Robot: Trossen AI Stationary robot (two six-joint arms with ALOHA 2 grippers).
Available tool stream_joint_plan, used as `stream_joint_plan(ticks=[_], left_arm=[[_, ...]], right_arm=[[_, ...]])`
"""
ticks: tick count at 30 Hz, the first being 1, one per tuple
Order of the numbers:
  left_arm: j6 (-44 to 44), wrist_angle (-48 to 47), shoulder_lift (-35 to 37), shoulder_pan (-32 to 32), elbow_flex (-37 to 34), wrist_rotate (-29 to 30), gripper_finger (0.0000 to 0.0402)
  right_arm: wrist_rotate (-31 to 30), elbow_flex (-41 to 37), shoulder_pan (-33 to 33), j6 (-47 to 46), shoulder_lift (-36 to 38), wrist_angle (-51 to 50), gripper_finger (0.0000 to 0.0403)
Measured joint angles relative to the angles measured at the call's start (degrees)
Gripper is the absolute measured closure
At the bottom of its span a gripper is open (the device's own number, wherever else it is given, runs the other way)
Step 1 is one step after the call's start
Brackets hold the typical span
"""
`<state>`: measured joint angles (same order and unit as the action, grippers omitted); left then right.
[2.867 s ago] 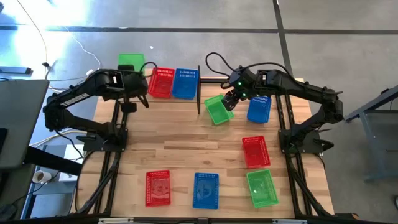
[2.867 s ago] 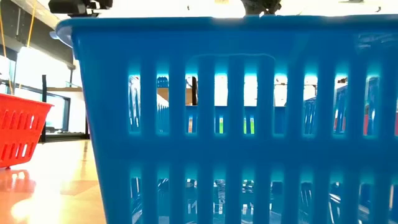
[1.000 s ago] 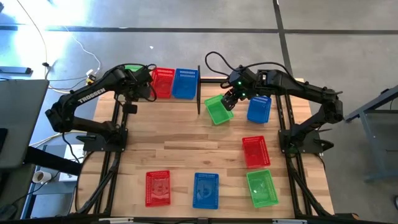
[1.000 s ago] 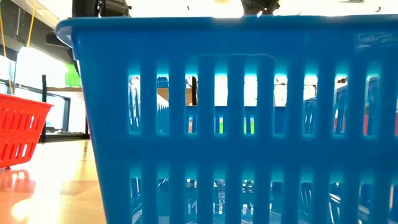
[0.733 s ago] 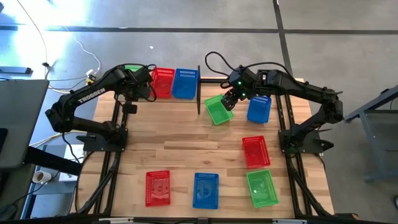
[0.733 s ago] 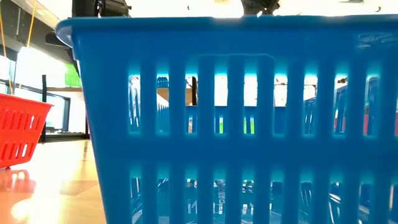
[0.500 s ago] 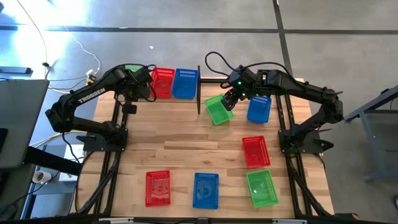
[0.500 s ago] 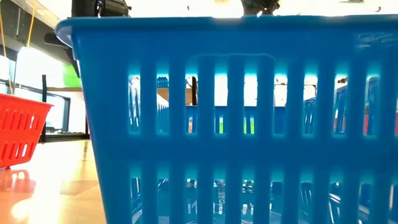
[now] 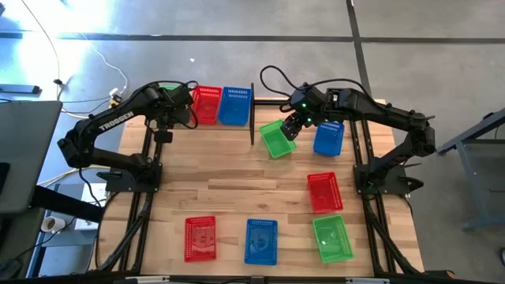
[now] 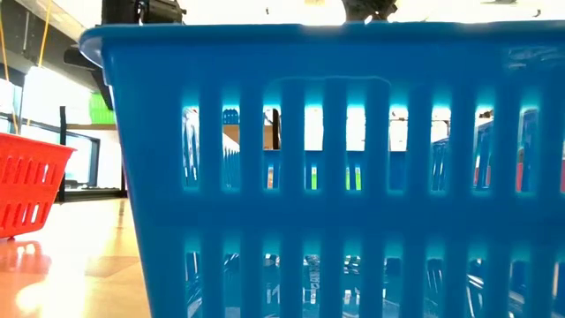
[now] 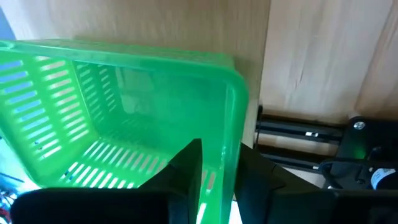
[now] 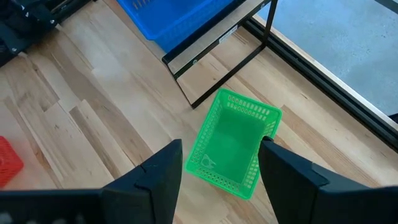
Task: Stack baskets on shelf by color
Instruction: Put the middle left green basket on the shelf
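Observation:
A green basket (image 11: 124,124) is at the shelf's left end, mostly hidden under my left arm in the high view (image 9: 167,85). My left gripper (image 11: 219,180) is opening around its wall. A red basket (image 9: 207,104) and a blue basket (image 9: 235,105) stand beside it on the shelf (image 12: 214,43). A second green basket (image 9: 275,140) lies askew on the tabletop right of the shelf's post. My right gripper (image 12: 217,165) is open above it, and the basket (image 12: 233,143) shows between its fingers. My left gripper is letting go of the green basket's wall near a rounded corner (image 11: 233,143), one finger inside the basket and one outside. The fingers come from above. Whether the basket's bottom rests on the shelf, I cannot tell.
On the tabletop lie a blue basket (image 9: 328,138) by my right arm, a red one (image 9: 323,192), and near the front edge a green one (image 9: 332,238), a blue one (image 9: 261,241) and a red one (image 9: 200,238). The blue front basket (image 10: 335,168) fills the low view.
Nearly three seconds ago my left gripper stood higher. It has since gone down, over the green basket at the shelf's left end. In the last second nothing has visibly moved.

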<state>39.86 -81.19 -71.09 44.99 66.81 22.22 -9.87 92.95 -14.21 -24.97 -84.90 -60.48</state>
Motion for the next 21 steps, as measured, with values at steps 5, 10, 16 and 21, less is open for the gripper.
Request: stream_joint_plan(ticks=[5, 10, 16, 21], left_arm=[[-1.69, -0.13, 0.00, -0.02, 0.00, -2.41, 0.0330], [-4.29, -0.22, 0.00, 0.00, 0.00, -2.17, 0.0329], [-5.18, -0.44, 0.17, -0.01, 0.01, -2.22, 0.0330], [-5.20, -0.44, 0.80, 0.00, 0.02, -0.82, 0.0330]], right_arm=[[0.02, 0.00, -0.01, 0.44, 0.00, 0.01, 0.0208], [0.02, 0.00, -0.01, 0.46, 0.00, -0.01, 0.0208], [0.04, 0.00, -0.01, 0.52, 0.00, -0.01, 0.0208], [0.59, -0.01, 0.00, 0.46, 0.00, -0.01, 0.0208]])
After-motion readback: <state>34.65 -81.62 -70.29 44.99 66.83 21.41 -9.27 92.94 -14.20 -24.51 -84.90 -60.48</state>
